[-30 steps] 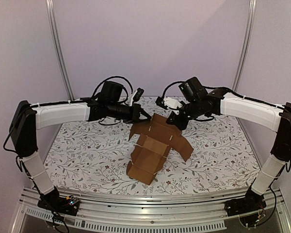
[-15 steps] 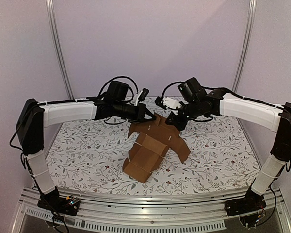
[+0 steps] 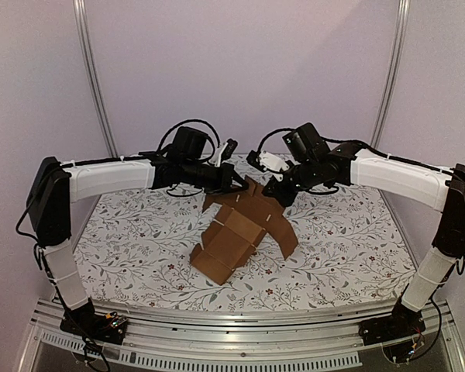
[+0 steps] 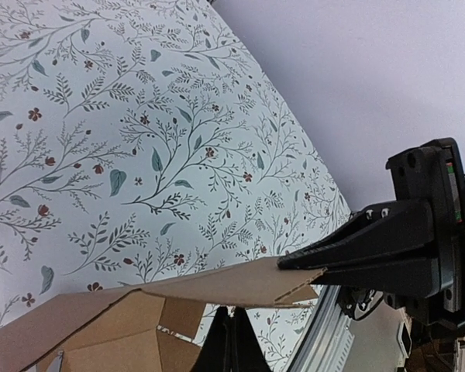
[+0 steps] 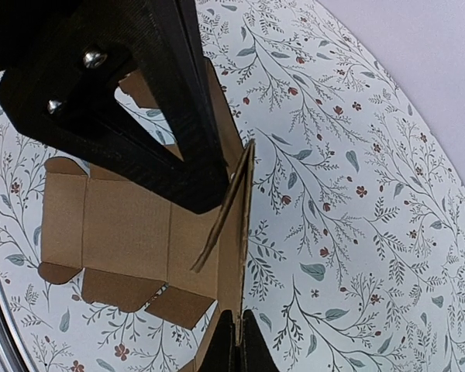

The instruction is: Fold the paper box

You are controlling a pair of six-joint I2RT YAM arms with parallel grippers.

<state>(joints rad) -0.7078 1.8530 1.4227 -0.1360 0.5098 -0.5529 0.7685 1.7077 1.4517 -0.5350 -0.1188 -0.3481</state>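
Left gripper (image 3: 236,184): clenched on paper box (image 3: 234,236), far edge, frame centre.
Right gripper (image 3: 273,191): clenched on same edge, just right.
Long axis: slanting lower left, toward surface (image 3: 132,232).

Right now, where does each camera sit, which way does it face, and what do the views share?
Top external: above and behind the bases, looking down on the table and paper box; left arm and right arm show.
Left wrist: looks past the shut left jaws along a box flap; right jaws meet its corner.
Right wrist: looks past the shut right jaws down onto the box; left jaws cross upper left.
Shared: the box.
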